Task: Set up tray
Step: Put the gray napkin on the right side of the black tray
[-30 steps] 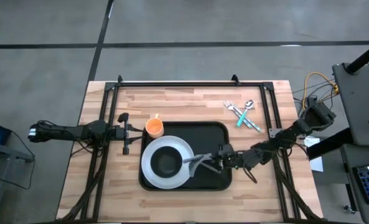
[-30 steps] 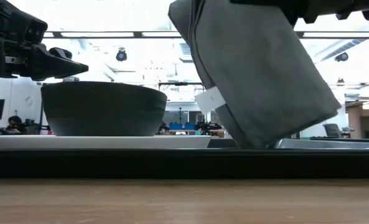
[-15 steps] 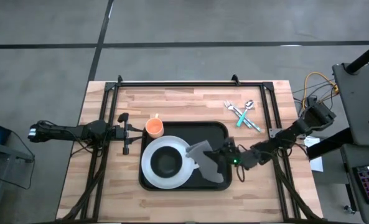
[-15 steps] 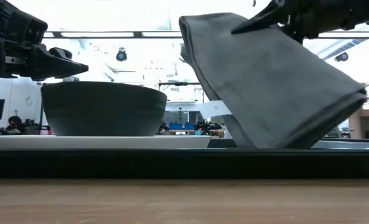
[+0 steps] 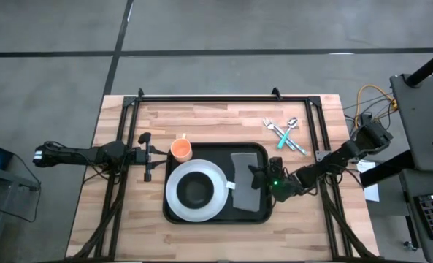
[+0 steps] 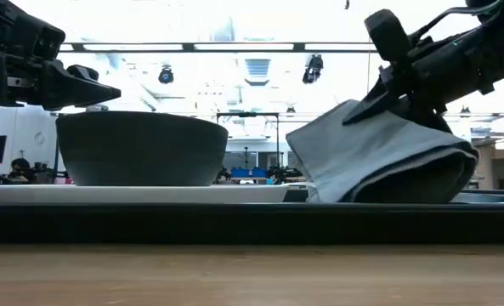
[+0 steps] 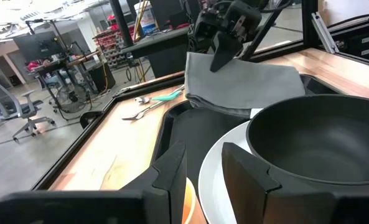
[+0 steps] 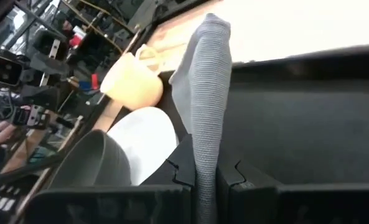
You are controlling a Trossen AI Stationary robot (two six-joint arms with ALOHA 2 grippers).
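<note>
Taking the high view as a clock face with the tray (image 5: 253, 155) at its centre, the near rim at 6 o'clock is bare. Just above it, toward 3 o'clock, the right gripper (image 5: 262, 177) pinches one edge of the folded grey napkin (image 5: 244, 183); the right wrist view shows the cloth squeezed between both fingers. The napkin drapes over the tray's right half, and the low view shows the held edge raised.

At 8 o'clock the white plate (image 5: 178, 191) carries the dark bowl (image 5: 196, 191), the plate's rim reaching the tray's left edge (the napkin's corner sits just beside it, perhaps touching).

If the jaws part unevenly or the arm withdraws before fully letting go, the cloth could drag, unfold or ride onto the plate.

At 10 o'clock, the orange cup (image 5: 181, 150) and the left gripper (image 5: 147, 154), fingers close together on nothing. At 2 o'clock, the cutlery (image 5: 285, 134).
</note>
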